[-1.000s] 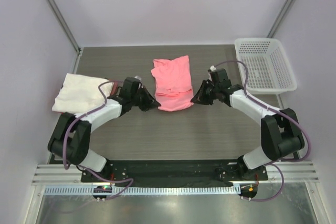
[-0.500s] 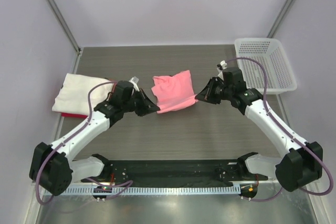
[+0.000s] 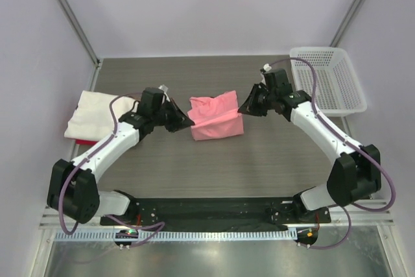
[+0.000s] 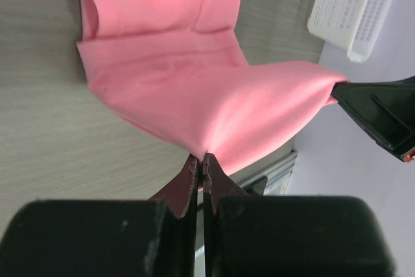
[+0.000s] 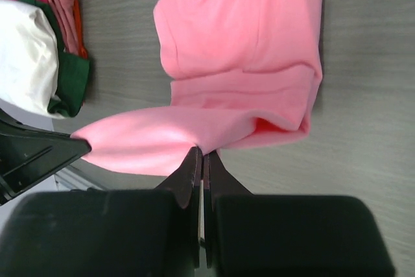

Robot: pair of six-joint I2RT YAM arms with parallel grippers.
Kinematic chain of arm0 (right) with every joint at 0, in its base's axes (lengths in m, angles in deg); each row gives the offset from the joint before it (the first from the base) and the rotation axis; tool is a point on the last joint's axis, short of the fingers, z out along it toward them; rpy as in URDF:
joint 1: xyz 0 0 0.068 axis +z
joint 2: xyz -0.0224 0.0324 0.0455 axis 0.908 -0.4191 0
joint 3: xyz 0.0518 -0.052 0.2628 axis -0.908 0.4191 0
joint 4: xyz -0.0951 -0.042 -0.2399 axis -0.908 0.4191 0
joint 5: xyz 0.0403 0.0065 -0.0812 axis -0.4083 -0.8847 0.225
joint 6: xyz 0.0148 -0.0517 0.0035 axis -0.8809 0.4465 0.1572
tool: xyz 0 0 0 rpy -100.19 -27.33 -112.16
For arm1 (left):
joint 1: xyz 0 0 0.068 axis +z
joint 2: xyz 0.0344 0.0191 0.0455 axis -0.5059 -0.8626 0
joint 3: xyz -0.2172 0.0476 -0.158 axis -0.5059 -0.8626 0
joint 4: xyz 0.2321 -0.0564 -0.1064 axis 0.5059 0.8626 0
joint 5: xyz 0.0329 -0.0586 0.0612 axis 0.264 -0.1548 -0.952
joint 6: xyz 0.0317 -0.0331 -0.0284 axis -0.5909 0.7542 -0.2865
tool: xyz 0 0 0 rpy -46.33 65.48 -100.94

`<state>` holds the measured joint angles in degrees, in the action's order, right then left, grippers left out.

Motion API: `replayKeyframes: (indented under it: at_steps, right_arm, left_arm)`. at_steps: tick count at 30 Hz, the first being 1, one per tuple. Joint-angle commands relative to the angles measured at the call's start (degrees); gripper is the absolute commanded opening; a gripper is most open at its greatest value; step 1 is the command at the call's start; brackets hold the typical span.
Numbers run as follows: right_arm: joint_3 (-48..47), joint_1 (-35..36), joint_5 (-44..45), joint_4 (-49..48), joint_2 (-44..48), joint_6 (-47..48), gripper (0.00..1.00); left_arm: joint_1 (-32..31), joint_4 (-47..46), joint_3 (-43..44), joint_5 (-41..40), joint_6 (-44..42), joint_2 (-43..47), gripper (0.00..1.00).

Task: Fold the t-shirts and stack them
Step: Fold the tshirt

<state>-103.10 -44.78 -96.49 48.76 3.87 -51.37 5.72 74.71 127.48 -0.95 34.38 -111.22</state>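
The salmon-pink t-shirt (image 3: 216,118) lies part-folded at the table's middle. One edge of it is lifted and stretched between the two grippers. My left gripper (image 3: 188,123) is shut on the left end of that edge (image 4: 202,160). My right gripper (image 3: 243,109) is shut on the right end (image 5: 202,154). In both wrist views the lower layers of the pink shirt (image 4: 162,63) (image 5: 240,63) rest flat on the table. A folded white t-shirt (image 3: 97,113) sits at the left on a red one (image 3: 91,142).
A white mesh basket (image 3: 327,82) stands at the back right, close behind the right arm. In the right wrist view the left pile (image 5: 26,56) also shows green (image 5: 71,82) and orange cloth (image 5: 65,4). Walls close the table at left, back and right.
Both grippers lifted the pink shirt's near edge and carried it toward the far side. The shirt went from a long flat shape to a shorter folded one. Both stayed shut.
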Motion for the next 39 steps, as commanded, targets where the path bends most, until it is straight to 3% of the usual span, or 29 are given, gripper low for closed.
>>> replayKeyframes:
  at_steps: [1, 9, 18, 19, 20, 21, 22, 23, 24, 26, 28, 32, 35, 39]
  right_arm:
    - [-6.63, -0.23, 2.76, -1.61, -4.57, 2.38, 0.01]
    - [-20.34, -2.95, 2.77, -1.87, -20.47, 3.09, 0.01]
    - [-37.31, -7.0, 0.48, -6.34, -38.59, 0.55, 0.01]
    - [-38.45, -7.43, -1.61, -7.84, -40.08, 0.28, 0.1]
    - [-41.68, -7.61, -1.72, -9.5, -44.27, 0.36, 0.61]
    - [-43.8, -7.62, -1.46, -9.35, -45.97, 0.45, 0.79]
    - [-45.3, -7.7, -1.8, -9.43, -47.47, 1.15, 0.9]
    - [-46.19, -7.88, -2.68, -9.43, -48.09, 1.42, 0.92]
    - [-45.5, -7.79, -2.77, -9.61, -47.31, 1.59, 0.98]
    - [-38.95, -7.79, -2.6, -14.06, -44.6, 2.56, 0.98]
    - [-33.56, -7.88, -2.16, -16.8, -39.94, 3.52, 0.93]
    - [-22.59, -7.79, -1.72, -19.44, -35.1, 4.85, 0.74]
    - [-16.06, -7.79, -2.42, -22.16, -32.81, 4.15, 0.66]
    - [-11.05, -7.79, -1.98, -24.28, -31.14, 1.6, 0.56]
  left_arm:
    - [2.95, -0.07, 5.81, 0.32, -3.45, -2.88, 0.0]
    - [8.67, -2.09, 17.41, 3.74, -6.09, -20.17, 0.0]
    - [11.04, -2.8, 40.17, 5.06, -5.13, -41.01, 0.0]
    - [11.39, -2.36, 42.28, 5.49, -5.3, -44.51, 0.04]
    - [11.48, -0.7, 46.3, 5.24, -6.08, -46.2, 0.44]
    - [11.66, 0.45, 47.38, 4.19, -6.18, -47.18, 0.55]
    - [11.92, 0.55, 47.57, 2.7, -6.7, -47.45, 0.63]
    - [12.01, 0.72, 47.4, 1.64, -7.32, -46.75, 0.76]
    - [11.92, 0.98, 45.92, 0.5, -8.8, -45.7, 0.81]
    - [12.01, 2.03, 43.89, -3.72, -10.92, -41.06, 0.92]
    - [11.83, 5.36, 42.92, -9.4, -16.09, -37.88, 0.93]
    - [10.87, 18.43, 42.04, -22.22, -24.45, -31.99, 0.88]
    - [9.29, 24.08, 38.09, -32.77, -28.41, -28.82, 0.84]
    - [7.44, 24.28, 30.88, -42.38, -31.66, -26.79, 0.79]
